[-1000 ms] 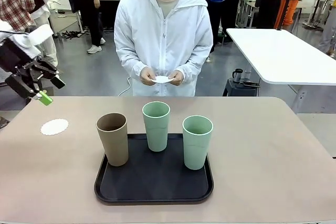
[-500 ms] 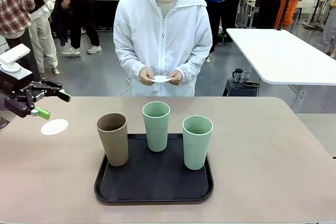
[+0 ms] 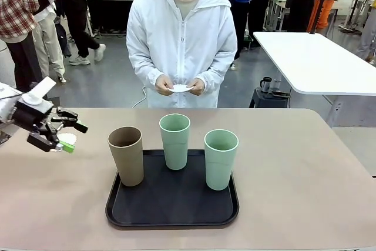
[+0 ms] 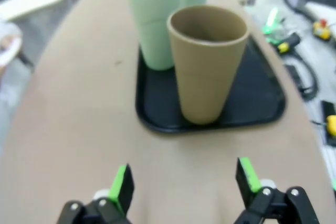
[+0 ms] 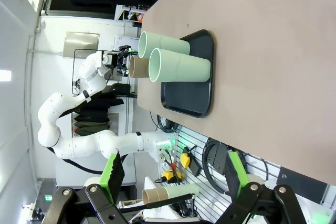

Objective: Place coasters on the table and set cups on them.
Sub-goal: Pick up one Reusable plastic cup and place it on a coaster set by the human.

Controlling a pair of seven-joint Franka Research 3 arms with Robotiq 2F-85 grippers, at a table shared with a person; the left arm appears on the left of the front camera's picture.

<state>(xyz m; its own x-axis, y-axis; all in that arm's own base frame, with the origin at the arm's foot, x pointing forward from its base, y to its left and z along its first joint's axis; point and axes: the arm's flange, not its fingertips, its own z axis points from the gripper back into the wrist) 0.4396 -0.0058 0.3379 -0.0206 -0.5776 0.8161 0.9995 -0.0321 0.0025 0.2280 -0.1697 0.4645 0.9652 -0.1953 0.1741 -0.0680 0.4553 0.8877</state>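
Three cups (image 3: 175, 141) stand on the black tray (image 3: 170, 211), and the left gripper (image 3: 75, 138), fingers spread wide and holding nothing, points at the tan-brown cup (image 3: 126, 156) from just over the one coaster (image 3: 67, 139) laid on the table (image 3: 294, 174). The step in hand looks like fetching that cup: the fingers must close around its wall, lift it clear, then set it on the coaster. The right gripper (image 5: 173, 170) is spread too, and the person's hands (image 3: 181, 86) hold a second coaster (image 3: 181, 89).
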